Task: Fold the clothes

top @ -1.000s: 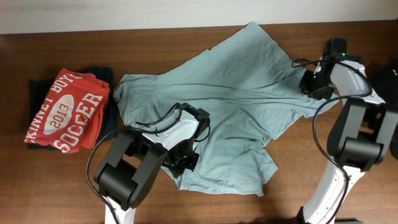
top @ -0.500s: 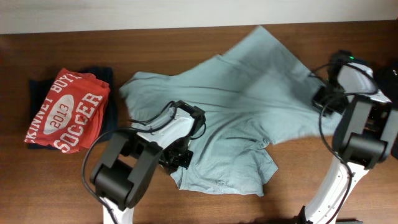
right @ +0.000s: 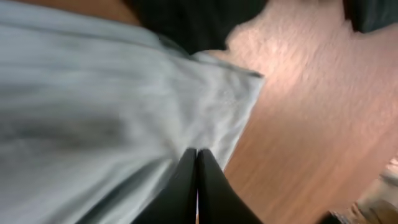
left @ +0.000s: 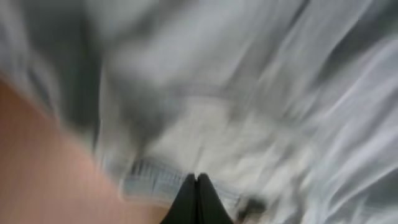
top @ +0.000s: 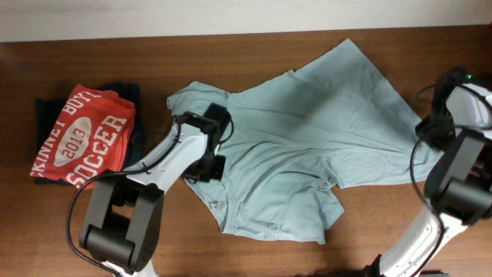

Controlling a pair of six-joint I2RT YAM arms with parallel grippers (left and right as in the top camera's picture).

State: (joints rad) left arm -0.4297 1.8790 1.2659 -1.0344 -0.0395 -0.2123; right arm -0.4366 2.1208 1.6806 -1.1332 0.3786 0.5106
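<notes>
A grey-green shirt [top: 307, 131] lies rumpled and spread across the middle of the brown table [top: 73, 248]. My left gripper [top: 206, 168] is shut on the shirt's left edge near a ribbed hem. In the blurred left wrist view the closed fingertips [left: 197, 177] pinch the cloth [left: 249, 93]. My right gripper [top: 428, 132] is shut on the shirt's right edge. In the right wrist view its closed fingertips [right: 197, 152] pinch the cloth [right: 93, 112] next to bare wood [right: 311, 124].
A folded red shirt with white "2013 SOCCER" print [top: 81, 137] lies on a folded dark garment [top: 127, 92] at the left of the table. A pale wall strip [top: 154, 19] runs along the table's far edge.
The left gripper stayed shut on the shirt, and the right gripper closed on it. The right one moved right and toward the front, the left one moved back and left, and the shirt shifted right and stretched wider.
</notes>
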